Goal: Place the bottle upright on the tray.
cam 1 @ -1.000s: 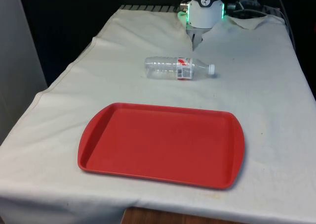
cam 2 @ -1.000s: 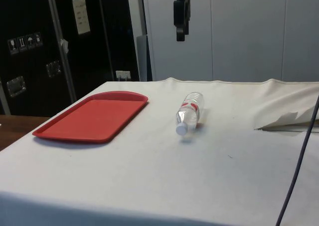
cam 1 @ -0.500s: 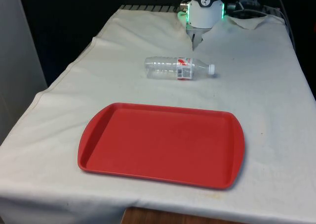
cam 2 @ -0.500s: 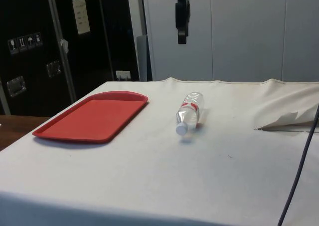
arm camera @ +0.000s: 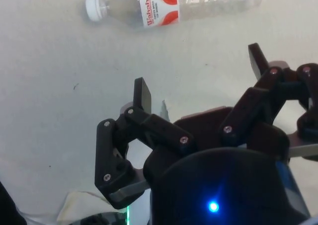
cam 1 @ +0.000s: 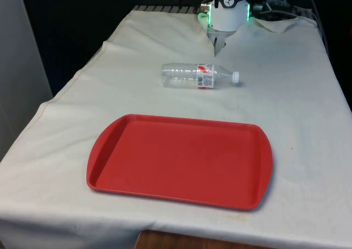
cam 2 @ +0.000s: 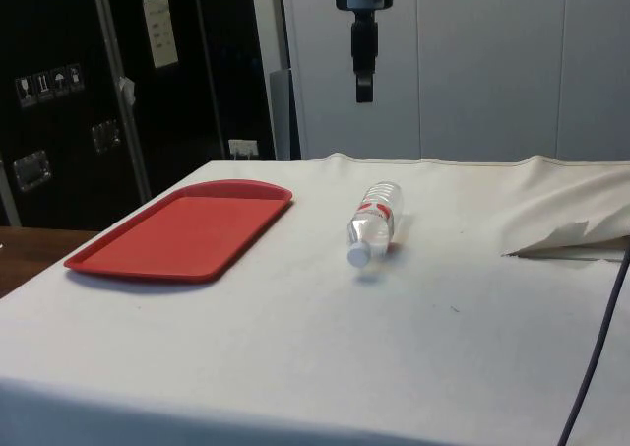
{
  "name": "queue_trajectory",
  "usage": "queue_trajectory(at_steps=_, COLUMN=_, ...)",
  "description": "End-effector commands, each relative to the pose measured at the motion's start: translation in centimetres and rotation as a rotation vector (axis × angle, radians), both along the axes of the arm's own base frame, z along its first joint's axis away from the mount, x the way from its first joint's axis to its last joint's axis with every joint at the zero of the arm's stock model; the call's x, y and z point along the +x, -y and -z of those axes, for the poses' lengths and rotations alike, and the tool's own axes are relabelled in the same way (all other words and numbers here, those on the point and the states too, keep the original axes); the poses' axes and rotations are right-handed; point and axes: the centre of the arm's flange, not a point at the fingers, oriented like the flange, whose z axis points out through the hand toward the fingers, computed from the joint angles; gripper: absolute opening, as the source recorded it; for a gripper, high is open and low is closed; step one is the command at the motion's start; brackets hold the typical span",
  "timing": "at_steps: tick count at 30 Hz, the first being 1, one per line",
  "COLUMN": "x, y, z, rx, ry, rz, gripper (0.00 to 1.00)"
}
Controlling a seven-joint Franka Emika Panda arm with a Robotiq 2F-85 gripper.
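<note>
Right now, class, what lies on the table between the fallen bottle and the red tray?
Nothing: in the front view, bare white cloth separates the bottle from the tray.

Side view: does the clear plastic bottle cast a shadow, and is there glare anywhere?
Side view: the clear plastic bottle casts a soft shadow on the white cloth below its cap. Front view: faint sheen on the red tray, no hard glare.

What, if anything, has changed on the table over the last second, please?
The hand has come down a little and drifted toward the front view's right; it hangs high above the table with its fingers apart and holds nothing. The bottle lies on its side on the white cloth exactly where it was, and the red tray has not moved and carries nothing.
</note>
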Motion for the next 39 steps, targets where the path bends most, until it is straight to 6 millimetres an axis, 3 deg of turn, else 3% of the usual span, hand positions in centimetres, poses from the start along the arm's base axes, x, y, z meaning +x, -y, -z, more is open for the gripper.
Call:
queue_trajectory(at_steps=1, x=0.0, y=-0.1, z=0.1, rx=-0.001, ry=-0.001, rz=-0.006, gripper=1.00)
queue_trajectory(at_steps=18, x=0.0, y=-2.3, z=0.8, rx=-0.031, ry=-0.010, rz=-0.089, gripper=1.00)
queue_trajectory(at_steps=39, x=0.5, y=-2.7, z=4.7, rx=-0.059, ry=-0.009, rz=-0.219, gripper=1.00)
